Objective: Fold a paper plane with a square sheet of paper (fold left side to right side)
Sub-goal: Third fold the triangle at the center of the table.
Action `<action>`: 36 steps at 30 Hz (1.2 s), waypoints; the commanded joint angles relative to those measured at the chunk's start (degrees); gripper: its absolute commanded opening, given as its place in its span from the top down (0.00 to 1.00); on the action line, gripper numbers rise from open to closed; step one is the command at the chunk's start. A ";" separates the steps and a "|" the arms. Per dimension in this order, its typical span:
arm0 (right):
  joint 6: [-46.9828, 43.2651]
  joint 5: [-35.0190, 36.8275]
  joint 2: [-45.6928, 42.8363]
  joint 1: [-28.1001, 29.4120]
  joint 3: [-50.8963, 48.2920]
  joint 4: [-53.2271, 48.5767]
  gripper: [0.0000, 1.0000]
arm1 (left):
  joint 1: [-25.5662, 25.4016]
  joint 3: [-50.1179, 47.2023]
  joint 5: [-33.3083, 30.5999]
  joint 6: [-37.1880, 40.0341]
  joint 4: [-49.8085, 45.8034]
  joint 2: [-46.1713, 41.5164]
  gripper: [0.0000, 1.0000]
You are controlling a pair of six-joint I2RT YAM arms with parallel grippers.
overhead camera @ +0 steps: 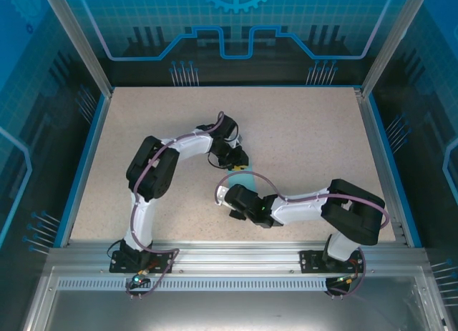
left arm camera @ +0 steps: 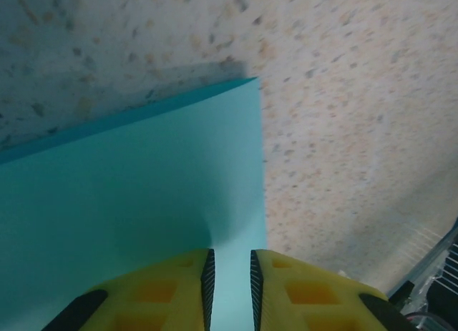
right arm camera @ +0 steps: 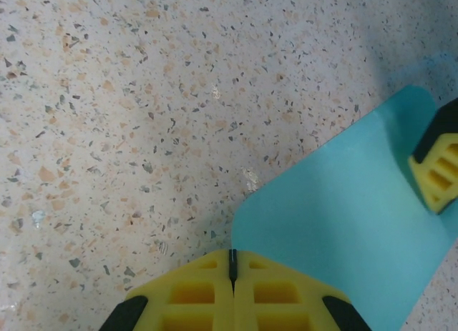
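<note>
Square sheet of thin light-blue paper, folded over into an oblong, lies on the table centre, between the two grippers. In the right wrist view one near corner looks rounded or slightly curled.

Left gripper: yellow fingers narrowly parted, with the paper showing in the gap. It reaches over one edge of the sheet but is not clamped on it.

Right gripper: pads pressed together with nothing between them, tip right at the sheet's near edge. I cannot tell whether it presses on the paper.

Judgement: the left-to-right fold is in hand, with no crease yet visible. The next move calls for the edges to be held together and the fold pressed, corners matched, while the right tip pins the sheet. Thin paper slides easily.

Surface: beige speckled tabletop, matte. Surround: aluminium frame rail and blue printed panels.
</note>
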 commanded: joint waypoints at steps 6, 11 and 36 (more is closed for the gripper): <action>3.24 -5.88 -3.40 -3.70 0.13 -1.58 1.00 | -0.05 1.04 -1.60 2.74 -3.82 2.90 0.77; 5.24 -12.48 -5.42 -7.46 0.27 -3.48 1.00 | -0.08 0.90 -2.28 3.29 -4.13 4.08 0.78; 17.23 -53.59 -3.45 -33.64 2.25 -7.80 1.00 | -0.47 2.39 -3.98 4.91 -5.91 7.15 0.82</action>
